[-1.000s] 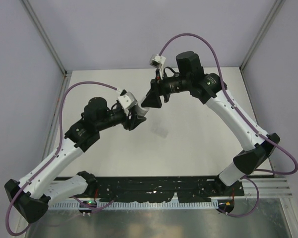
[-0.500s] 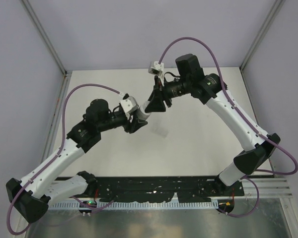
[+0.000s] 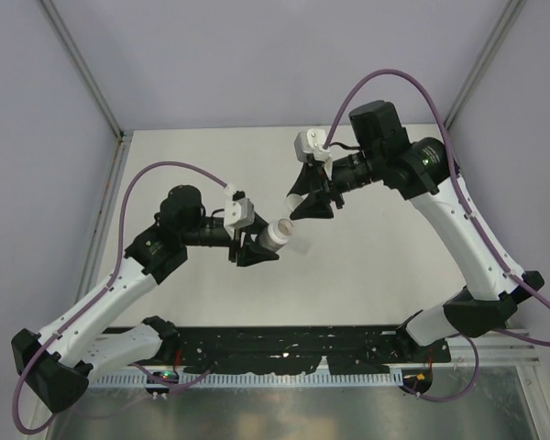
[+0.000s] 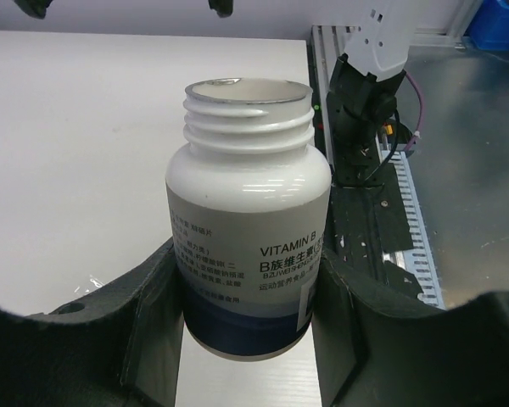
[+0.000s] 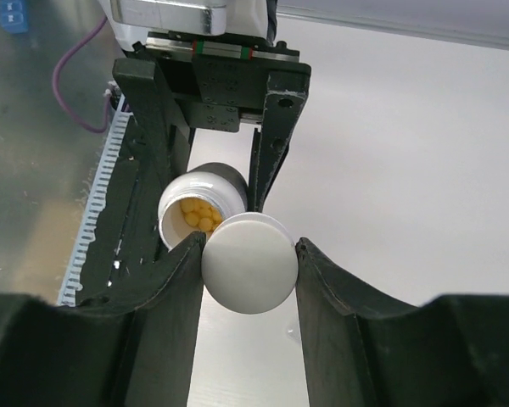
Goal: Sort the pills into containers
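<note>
Three lilac walls (image 3: 257, 55) around pale tabletop (image 3: 376, 266); left pincer (image 3: 259, 247) grasping uncapped bottle (image 4: 248, 170); right pincer (image 3: 313, 203) clenched on white cap (image 5: 248, 263)

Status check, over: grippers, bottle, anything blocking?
Left gripper shut on bottle, mouth open. Right gripper shut on white cap, near the mouth. Pills inside bottle. Nothing seen in the way.

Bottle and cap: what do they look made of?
The bottle looks like opaque white plastic, smooth and slightly glossy: it has moulded neck threads and soft highlights, and its printed label looks like paper or film. The cap is probably the same white plastic with a satin finish, evenly coloured and without metallic glint.
</note>
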`<state>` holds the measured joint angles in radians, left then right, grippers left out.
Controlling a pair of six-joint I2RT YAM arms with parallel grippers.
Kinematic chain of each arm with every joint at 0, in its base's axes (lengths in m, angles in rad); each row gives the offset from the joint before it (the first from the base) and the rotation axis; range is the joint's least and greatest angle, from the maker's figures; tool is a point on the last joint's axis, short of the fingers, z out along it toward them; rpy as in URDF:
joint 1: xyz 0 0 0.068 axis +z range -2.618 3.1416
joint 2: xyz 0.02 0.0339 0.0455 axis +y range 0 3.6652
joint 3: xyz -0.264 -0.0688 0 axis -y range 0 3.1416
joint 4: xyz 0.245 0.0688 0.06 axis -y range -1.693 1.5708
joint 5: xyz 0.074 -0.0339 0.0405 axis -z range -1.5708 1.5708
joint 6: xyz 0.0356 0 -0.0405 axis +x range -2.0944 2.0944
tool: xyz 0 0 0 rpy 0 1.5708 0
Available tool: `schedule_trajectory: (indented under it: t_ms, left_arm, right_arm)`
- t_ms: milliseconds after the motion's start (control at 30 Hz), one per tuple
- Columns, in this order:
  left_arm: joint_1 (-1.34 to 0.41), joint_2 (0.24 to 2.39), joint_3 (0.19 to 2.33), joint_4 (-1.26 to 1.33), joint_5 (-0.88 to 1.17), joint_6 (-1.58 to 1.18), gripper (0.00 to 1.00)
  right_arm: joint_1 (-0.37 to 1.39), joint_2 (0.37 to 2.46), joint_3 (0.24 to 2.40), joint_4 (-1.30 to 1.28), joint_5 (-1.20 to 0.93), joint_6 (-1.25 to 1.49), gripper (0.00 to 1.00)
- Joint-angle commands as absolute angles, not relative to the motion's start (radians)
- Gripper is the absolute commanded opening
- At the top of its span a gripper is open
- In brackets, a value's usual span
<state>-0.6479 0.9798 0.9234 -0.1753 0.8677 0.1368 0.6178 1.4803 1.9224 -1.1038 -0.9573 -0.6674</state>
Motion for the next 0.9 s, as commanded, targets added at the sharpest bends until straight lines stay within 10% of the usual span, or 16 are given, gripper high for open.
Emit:
schedule_trajectory:
  t_ms: [0,867]
  left_arm:
    - [-0.649,0.959,0.922,-0.14,0.902,0.149,0.0]
    - [-0.607,0.887,0.871,-0.167,0.624,0.212,0.0]
  right_arm:
    - [0.614,1.453,1.933,-1.108,-0.884,-0.684,0.24]
    - [0.33,1.374,1.151,-0.608,-0.431,-0.471,0.32]
